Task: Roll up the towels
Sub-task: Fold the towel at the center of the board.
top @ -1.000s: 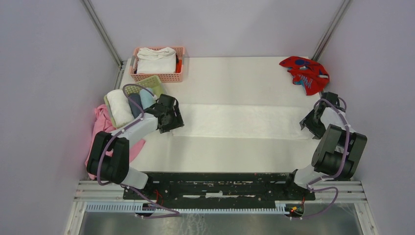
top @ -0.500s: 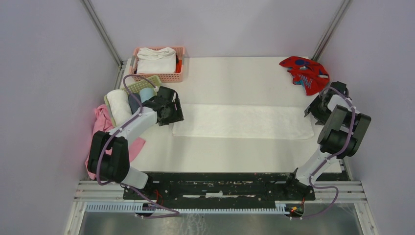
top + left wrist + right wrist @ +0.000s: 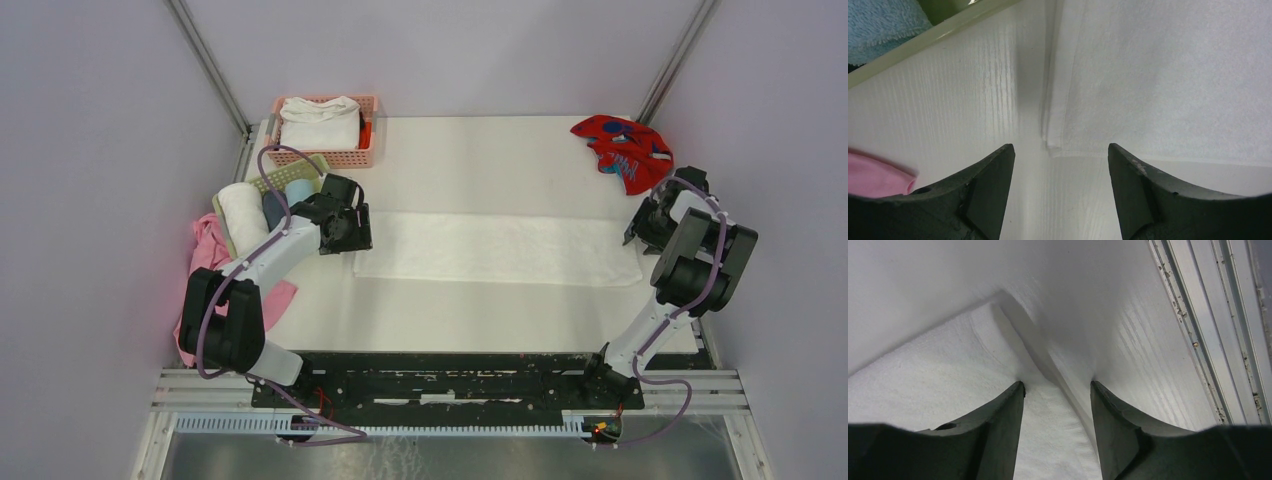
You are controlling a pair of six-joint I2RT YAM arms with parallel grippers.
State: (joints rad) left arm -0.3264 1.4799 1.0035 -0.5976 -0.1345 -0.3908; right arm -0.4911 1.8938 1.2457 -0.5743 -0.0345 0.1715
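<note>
The white towel [image 3: 497, 248] lies flat as a long folded strip across the middle of the surface [image 3: 480, 160], one arm at each end. The left fingers [image 3: 347, 228] hang over its left end, standing wide apart and holding nothing; in the left wrist view the strip's near left corner [image 3: 1054, 144] sits in the gap between them, and both tips are off the cloth. The right fingers [image 3: 646, 226] are at the right end, partly open, with the towel's edge [image 3: 1048, 365] running up between them as a low ridge. Whether they touch it I cannot tell.

The red towel [image 3: 625, 150] is crumpled at the far right corner, well apart from the strip. A blue towel [image 3: 298, 190], rolled, rests in a green tray [image 3: 290, 172] at far left beside a white roll [image 3: 243, 215]. Behind the tray, a pink basket [image 3: 350, 157] holds folded white cloth [image 3: 320, 125]. A pink cloth [image 3: 207, 255] hangs at the left edge.
</note>
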